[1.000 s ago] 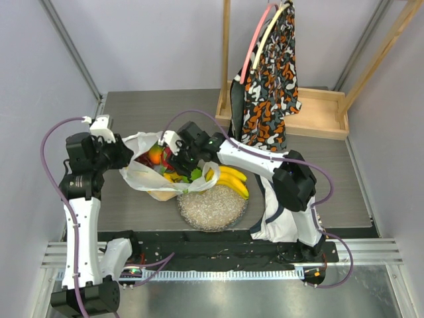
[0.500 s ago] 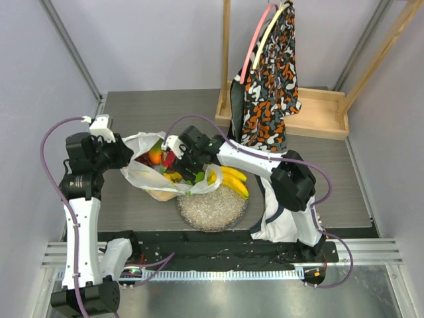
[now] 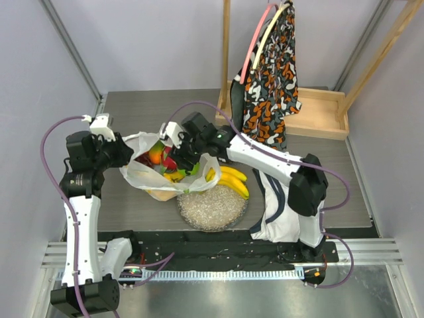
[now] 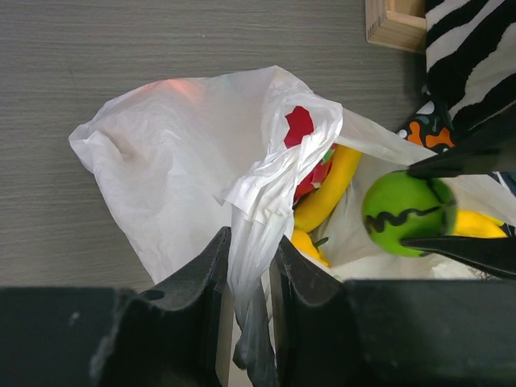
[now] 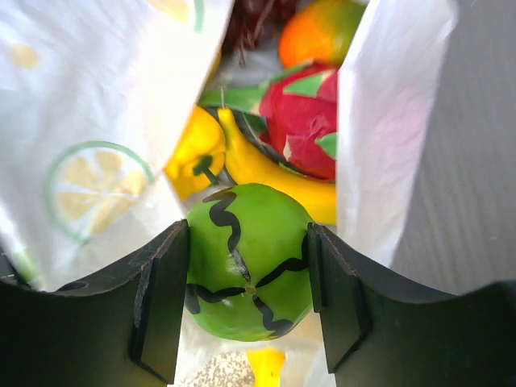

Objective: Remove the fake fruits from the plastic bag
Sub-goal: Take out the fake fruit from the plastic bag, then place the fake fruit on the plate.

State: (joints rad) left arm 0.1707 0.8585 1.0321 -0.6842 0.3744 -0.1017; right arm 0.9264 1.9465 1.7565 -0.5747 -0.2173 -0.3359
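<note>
The white plastic bag [image 3: 142,173] with lemon prints lies open on the table, left of centre. My left gripper [image 4: 250,266] is shut on a bunched edge of the bag [image 4: 185,161]. My right gripper [image 5: 248,278] is shut on a green ball with black wavy lines [image 5: 248,270] and holds it over the bag's mouth; the ball also shows in the left wrist view [image 4: 403,214]. Inside the bag lie a red fruit [image 5: 302,121], a banana [image 5: 274,181], a yellow pepper [image 5: 197,153], an orange mango [image 5: 322,31] and dark grapes [image 5: 258,16]. A bunch of bananas [image 3: 228,181] lies outside the bag.
A round speckled mat [image 3: 212,209] lies at the near edge, under the bananas. A white jersey with navy trim [image 3: 278,212] lies to its right. A wooden tray [image 3: 318,116] and rack with an orange-black patterned cloth bag [image 3: 268,86] stand at the back right.
My right gripper has lifted slightly and moved back over the bag with the green ball held in it. The left gripper has kept its hold on the bag.
</note>
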